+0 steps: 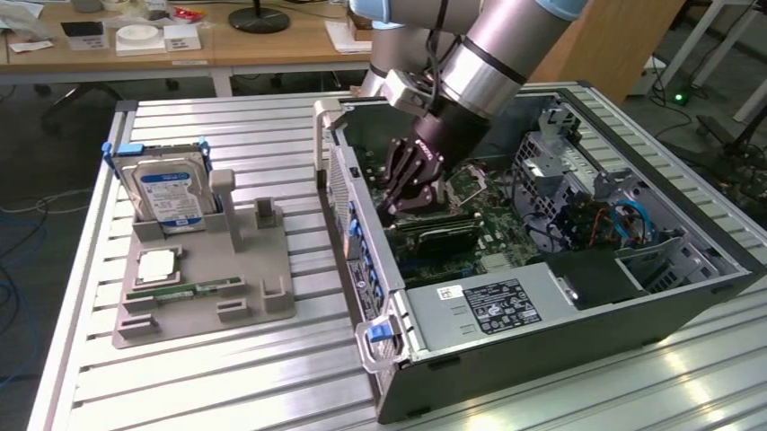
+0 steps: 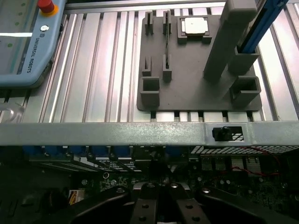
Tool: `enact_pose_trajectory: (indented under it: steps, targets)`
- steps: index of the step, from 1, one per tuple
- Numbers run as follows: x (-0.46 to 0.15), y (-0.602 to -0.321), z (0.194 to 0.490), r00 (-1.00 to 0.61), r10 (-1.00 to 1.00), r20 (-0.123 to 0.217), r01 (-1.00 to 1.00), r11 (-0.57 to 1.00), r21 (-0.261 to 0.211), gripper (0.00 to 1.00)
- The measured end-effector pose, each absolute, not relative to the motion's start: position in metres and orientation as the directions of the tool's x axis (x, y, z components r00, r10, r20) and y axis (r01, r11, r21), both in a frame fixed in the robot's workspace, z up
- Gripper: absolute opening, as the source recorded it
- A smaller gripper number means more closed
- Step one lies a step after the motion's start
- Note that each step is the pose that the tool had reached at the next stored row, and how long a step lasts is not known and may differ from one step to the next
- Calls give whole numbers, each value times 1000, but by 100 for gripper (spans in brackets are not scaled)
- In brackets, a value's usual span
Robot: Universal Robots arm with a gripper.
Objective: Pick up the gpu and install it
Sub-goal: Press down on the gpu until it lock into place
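Observation:
The gpu [image 1: 441,236] is a thin black card standing on edge over the green motherboard inside the open computer case [image 1: 359,224]. My gripper [image 1: 405,205] reaches down into the case. Its dark fingers are shut at the card's upper end, nearest the case's side wall. In the wrist view the gripper [image 2: 159,210] points down at the dark motherboard, with the fingertips close together. The card itself is hard to make out there.
On the exterior view's left, a grey holder tray [image 1: 204,305] carries a silver hard drive [image 1: 168,193], a green memory stick [image 1: 186,289] and a square chip [image 1: 156,265]. The case's grey wall [image 2: 140,133] crosses the wrist view, with a teach pendant [image 2: 28,46] beyond.

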State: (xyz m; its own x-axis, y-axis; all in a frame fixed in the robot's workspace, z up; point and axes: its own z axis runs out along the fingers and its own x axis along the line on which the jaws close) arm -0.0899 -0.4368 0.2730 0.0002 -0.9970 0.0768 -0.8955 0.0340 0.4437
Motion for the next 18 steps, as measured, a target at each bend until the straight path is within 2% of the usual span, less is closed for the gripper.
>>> enact_pose_trajectory:
  steps: [2, 8, 18]
  targets:
    - [-90, -437, 273, 0, -997, 77, -900, 33, 434, 11]
    - [-90, -437, 272, 3, -997, 77, -938, 24, 346, 11]
    - [-93, -439, 270, -1, -996, 85, -955, 26, 295, 11]
